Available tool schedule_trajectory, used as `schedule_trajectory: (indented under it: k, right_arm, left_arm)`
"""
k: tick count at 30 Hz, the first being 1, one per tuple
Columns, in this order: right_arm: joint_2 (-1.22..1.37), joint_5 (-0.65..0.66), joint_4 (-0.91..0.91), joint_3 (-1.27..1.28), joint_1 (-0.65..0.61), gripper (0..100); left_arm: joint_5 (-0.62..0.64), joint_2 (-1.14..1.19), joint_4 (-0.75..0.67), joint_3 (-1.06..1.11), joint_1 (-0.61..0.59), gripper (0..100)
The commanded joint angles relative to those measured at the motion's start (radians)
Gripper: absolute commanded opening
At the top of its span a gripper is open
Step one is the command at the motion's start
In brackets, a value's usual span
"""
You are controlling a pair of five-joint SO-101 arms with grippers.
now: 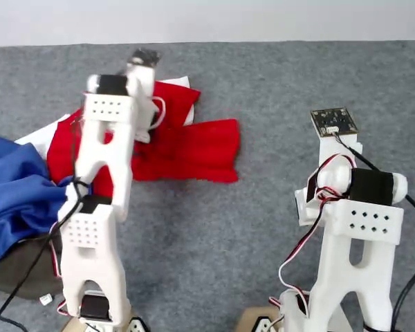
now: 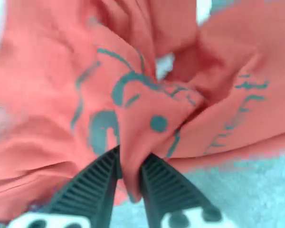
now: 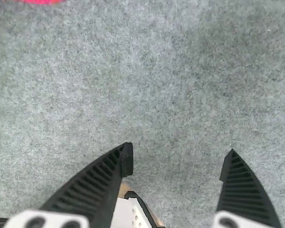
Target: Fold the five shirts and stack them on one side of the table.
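Your grey bench [image 1: 297,83] carries everything. Most of it around the right jaws is bare.

The red shirt [image 1: 194,149] is the piece in hand. It lies crumpled beneath and around the left jaws, with one flat part spread out toward the right jaws' side. It is unfolded, so I judge the task is at an early step.

The blue shirt [image 1: 14,187] is heaped behind the left jaws, back toward that arm's base, and it touches the red one. It seems parked there to wait its turn. A strip of white cloth [image 1: 38,135] peeks out from under the red shirt, near the left jaws. I cannot tell whether it is another shirt.

The left arm [image 1: 104,159] is stretched out over the red shirt. Its jaws are closed on a raised ridge of red fabric, pinched between the two ribbed fingers [image 2: 92,183], right by the printed design. A pinch on a ridge like this lets you lift and drag the cloth flat, but it may catch more than one layer.

The right arm [image 1: 360,214] is held back. Its jaws are spread wide over bare bench with nothing between them. The red shirt is well ahead of them, so they are free to take a second corner.
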Motion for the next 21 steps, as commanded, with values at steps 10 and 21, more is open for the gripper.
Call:
schedule_trajectory:
  k: [10, 21]
  right_arm:
    - [-0.012, 0.009, 0.038, -0.009, 0.001, 30.3]
    - [-0.01, 0.011, 0.03, -0.011, -0.004, 30.3]
  left_arm:
    - [-0.002, -0.586, 0.034, -0.044, -0.319, 0]
    - [-0.069, -0.721, 0.032, -0.047, -0.809, 0]
